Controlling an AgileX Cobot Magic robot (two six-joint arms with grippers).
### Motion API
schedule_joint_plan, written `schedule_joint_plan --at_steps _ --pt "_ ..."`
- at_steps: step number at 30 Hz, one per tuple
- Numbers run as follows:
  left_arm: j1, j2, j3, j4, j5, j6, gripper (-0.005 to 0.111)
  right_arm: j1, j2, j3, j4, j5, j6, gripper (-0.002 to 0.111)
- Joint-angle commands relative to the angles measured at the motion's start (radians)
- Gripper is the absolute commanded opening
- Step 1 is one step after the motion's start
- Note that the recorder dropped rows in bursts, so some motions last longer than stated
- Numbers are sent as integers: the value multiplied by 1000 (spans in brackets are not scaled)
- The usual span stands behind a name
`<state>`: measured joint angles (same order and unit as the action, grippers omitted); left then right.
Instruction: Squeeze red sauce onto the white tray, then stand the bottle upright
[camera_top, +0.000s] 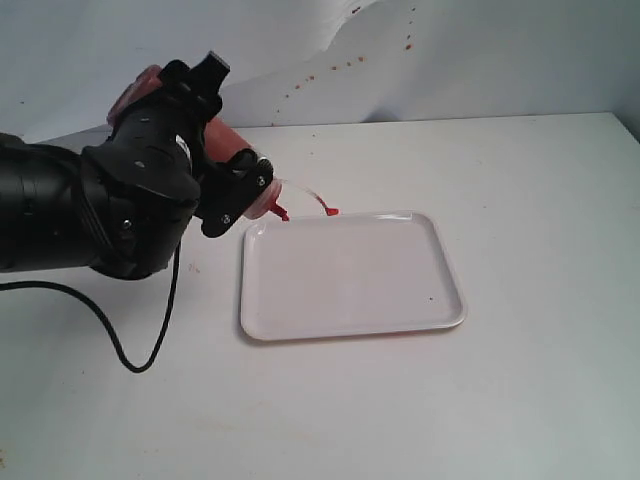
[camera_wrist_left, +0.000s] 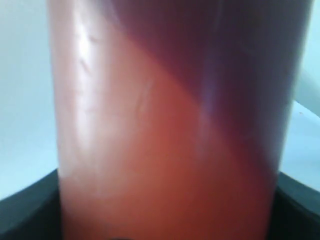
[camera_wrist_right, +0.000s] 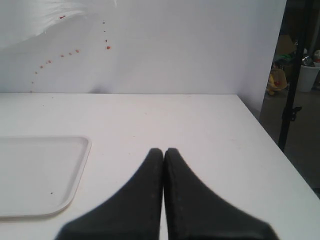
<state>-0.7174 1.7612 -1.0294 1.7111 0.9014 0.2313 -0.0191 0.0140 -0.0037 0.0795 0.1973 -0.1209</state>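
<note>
My left gripper (camera_top: 222, 135) is shut on the bottle (camera_top: 262, 195) and holds it tilted, nozzle (camera_top: 282, 213) downward, just over the far left corner of the white tray (camera_top: 350, 280). The tethered cap (camera_top: 329, 211) dangles by the tray's far rim. In the left wrist view the translucent bottle (camera_wrist_left: 170, 130) fills the picture, and the red sauce (camera_wrist_left: 240, 60) shows only as a darker mass inside it. The tray's surface is white with one tiny dark speck (camera_top: 431, 297). My right gripper (camera_wrist_right: 164, 150) is shut and empty over the table, beside the tray (camera_wrist_right: 40, 170); the exterior view does not show it.
A black cable (camera_top: 140, 360) loops on the table below my left arm. Reddish specks (camera_top: 335, 68) dot the white back wall. The table's right edge (camera_wrist_right: 280, 165) drops off near a black stand (camera_wrist_right: 292, 75).
</note>
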Motion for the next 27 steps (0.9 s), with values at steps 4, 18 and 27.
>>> schedule_joint_plan --at_steps 4,18,27 --pt "-4 -12 -93 33 -97 38 0 -4 3 4 6 0 -3 0" --pt "-4 -12 -128 33 -192 197 0 -4 3 4 171 -337 53 0" --pt "-4 -12 -128 33 -226 230 0 -4 3 4 386 -228 69 0"
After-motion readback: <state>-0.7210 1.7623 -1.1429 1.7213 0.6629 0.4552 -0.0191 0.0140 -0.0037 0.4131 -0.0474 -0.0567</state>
